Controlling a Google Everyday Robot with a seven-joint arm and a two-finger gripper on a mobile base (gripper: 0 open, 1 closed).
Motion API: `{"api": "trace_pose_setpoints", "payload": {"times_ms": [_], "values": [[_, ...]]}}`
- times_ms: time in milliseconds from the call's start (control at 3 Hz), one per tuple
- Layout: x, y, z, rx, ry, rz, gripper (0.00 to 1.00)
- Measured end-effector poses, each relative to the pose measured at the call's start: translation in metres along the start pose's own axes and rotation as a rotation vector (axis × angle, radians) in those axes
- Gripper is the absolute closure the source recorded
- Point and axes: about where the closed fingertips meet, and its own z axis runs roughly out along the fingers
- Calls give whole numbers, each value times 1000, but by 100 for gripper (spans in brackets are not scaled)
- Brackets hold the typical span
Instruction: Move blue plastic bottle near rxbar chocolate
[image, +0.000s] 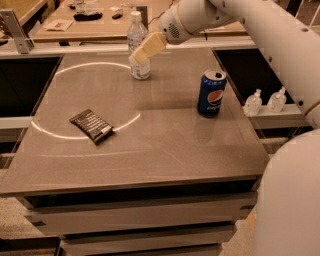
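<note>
I have the grey table (165, 150) in view, with the white arm (280, 35) reaching in from the right over its far side. The gripper (142, 50) overlaps the blue plastic bottle (136, 31), which stands upright near the far edge. I cannot tell whether it is open or clamped. A Pepsi can (211, 94) stands to the right. The rxbar chocolate (91, 125) lies flat at front left, well apart from the bottle.

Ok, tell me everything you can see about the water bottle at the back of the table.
The blue plastic bottle is tall and made of clear plastic, with a white cap. It stands upright near the far edge of the table. The pincer comes in from the right and overlaps the bottle's middle, hiding that part. Whether it actually touches the bottle cannot be told.
</note>
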Motion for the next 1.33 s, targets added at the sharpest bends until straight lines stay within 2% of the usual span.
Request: {"api": "trace_pose_setpoints", "payload": {"times_ms": [333,667,1333], "values": [[0,0,0,0,0,0,0],[5,-8,15,-9,-6,35,0],[8,-39,44,-6,-34,72,0]]}}
